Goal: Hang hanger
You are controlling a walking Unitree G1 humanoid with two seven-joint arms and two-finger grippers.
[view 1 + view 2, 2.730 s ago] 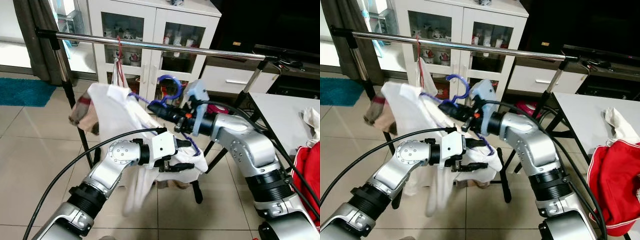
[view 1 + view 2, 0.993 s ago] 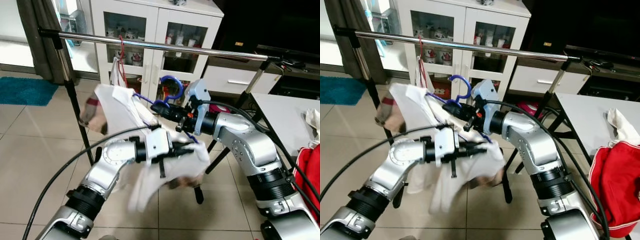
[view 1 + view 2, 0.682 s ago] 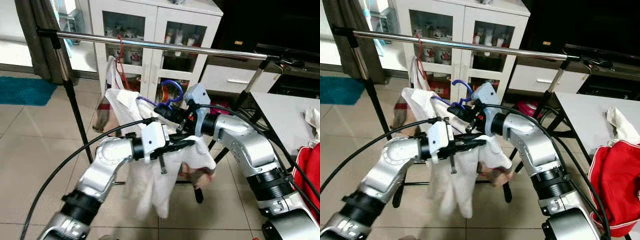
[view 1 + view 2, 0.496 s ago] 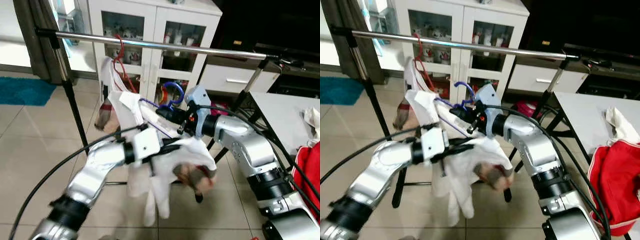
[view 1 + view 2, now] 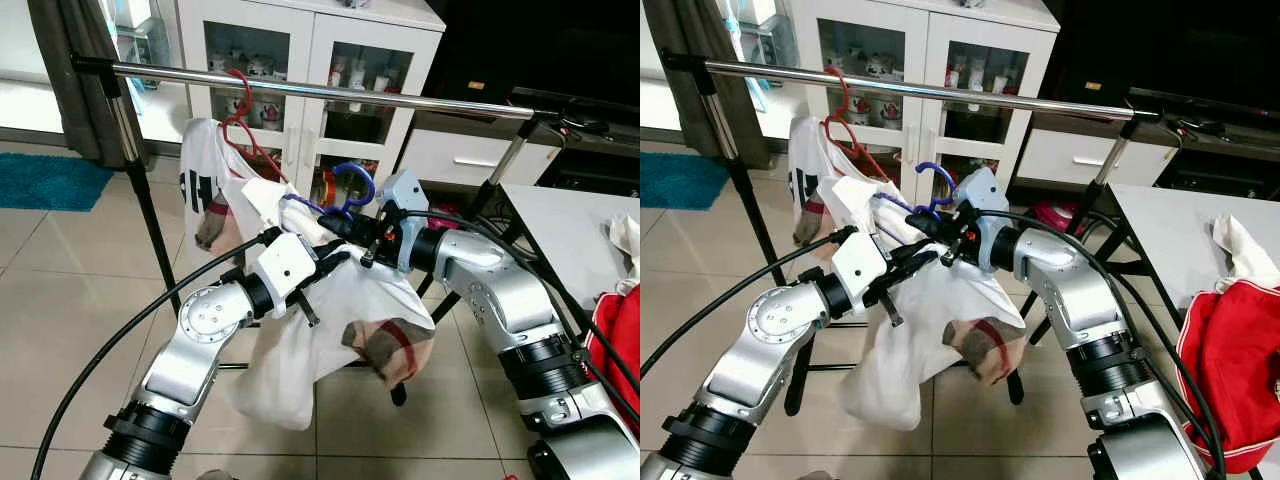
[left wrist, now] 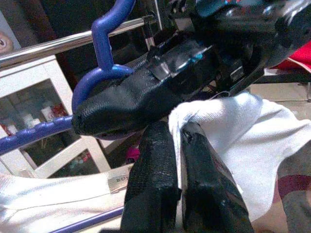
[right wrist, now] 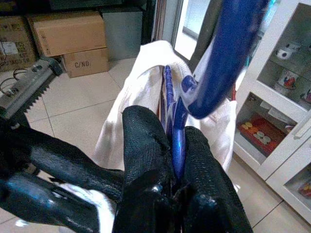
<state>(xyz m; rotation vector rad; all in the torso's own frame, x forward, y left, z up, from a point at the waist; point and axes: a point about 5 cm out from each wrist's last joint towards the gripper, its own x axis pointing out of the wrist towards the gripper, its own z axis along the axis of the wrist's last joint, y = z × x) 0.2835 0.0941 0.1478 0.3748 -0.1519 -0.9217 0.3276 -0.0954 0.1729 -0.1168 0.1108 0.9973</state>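
Note:
A blue hanger (image 5: pixel 350 185) carries a white shirt (image 5: pixel 340 310) with plaid cuffs, held below the chrome rail (image 5: pixel 400 97). My right gripper (image 5: pixel 335 222) is shut on the hanger's neck, just under its hook; in the right wrist view its fingers (image 7: pixel 141 145) clamp the blue hanger (image 7: pixel 177 145). My left gripper (image 5: pixel 335 262) sits right beneath it, shut on a fold of the shirt, and its fingers (image 6: pixel 153 165) pinch the white cloth (image 6: pixel 233 121) in the left wrist view. A red hanger (image 5: pixel 237 100) with a white garment (image 5: pixel 205 185) hangs on the rail's left part.
A white glass-door cabinet (image 5: pixel 310 60) stands behind the rack. To the right is a white table (image 5: pixel 570 230) with a red garment (image 5: pixel 620 340) at its edge. A teal rug (image 5: pixel 50 183) lies at the far left, and the rack's black legs (image 5: pixel 150 220) stand on the tiled floor.
My left gripper has risen toward the hanger's neck with the shirt. The shirt now hangs down under the hanger instead of spreading left. The garment on the red hanger has swung.

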